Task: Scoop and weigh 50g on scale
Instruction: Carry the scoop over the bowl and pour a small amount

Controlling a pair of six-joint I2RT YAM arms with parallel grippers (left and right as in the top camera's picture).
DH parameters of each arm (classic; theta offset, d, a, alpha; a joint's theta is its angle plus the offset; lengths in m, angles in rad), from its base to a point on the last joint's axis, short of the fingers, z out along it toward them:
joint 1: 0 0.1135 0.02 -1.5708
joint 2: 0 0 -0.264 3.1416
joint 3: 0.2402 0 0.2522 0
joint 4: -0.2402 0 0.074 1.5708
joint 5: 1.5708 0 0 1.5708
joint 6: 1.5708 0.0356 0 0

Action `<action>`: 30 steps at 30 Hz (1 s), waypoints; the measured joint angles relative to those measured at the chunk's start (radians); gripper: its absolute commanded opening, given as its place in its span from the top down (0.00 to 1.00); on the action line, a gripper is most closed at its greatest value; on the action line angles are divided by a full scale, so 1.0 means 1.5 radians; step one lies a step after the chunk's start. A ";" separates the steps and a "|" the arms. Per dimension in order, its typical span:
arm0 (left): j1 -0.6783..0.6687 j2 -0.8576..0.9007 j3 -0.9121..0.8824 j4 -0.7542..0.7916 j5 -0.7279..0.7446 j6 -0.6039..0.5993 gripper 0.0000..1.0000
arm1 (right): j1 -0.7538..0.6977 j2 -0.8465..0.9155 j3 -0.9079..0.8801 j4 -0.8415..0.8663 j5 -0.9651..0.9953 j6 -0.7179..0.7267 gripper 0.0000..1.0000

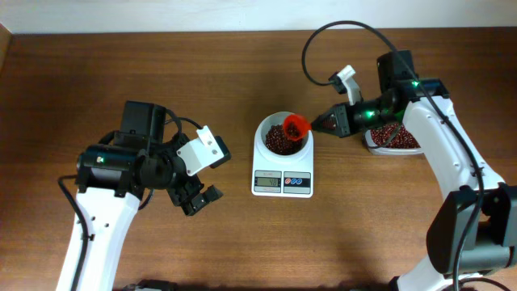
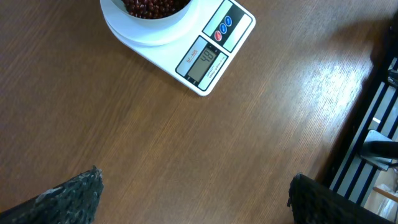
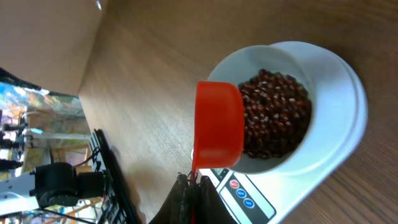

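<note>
The right hand, at centre right of the overhead frame, was clamped on the handle of an orange-red scoop, which was tipped over the right rim of the bowl on the white scale at frame centre. Dark red-brown beans lay heaped in that bowl, so most of the scooping looked done. The display showed a weight but not the target, so reaching the target weight was unconfirmed. More beans sat in a tub at the right. The left hand, lower left, was spread and empty above the desk.
</note>
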 measured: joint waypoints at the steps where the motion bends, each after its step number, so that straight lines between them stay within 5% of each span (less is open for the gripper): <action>1: 0.000 0.000 0.000 0.000 0.000 0.000 0.01 | 0.003 0.000 0.004 0.003 0.000 -0.013 0.96; 6: 0.000 0.000 0.000 0.000 0.000 0.000 0.01 | 0.010 0.000 0.016 0.016 0.109 -0.002 0.96; 30: 0.000 0.000 0.000 0.000 0.000 0.000 0.01 | 0.032 0.000 0.021 0.018 0.137 -0.015 0.96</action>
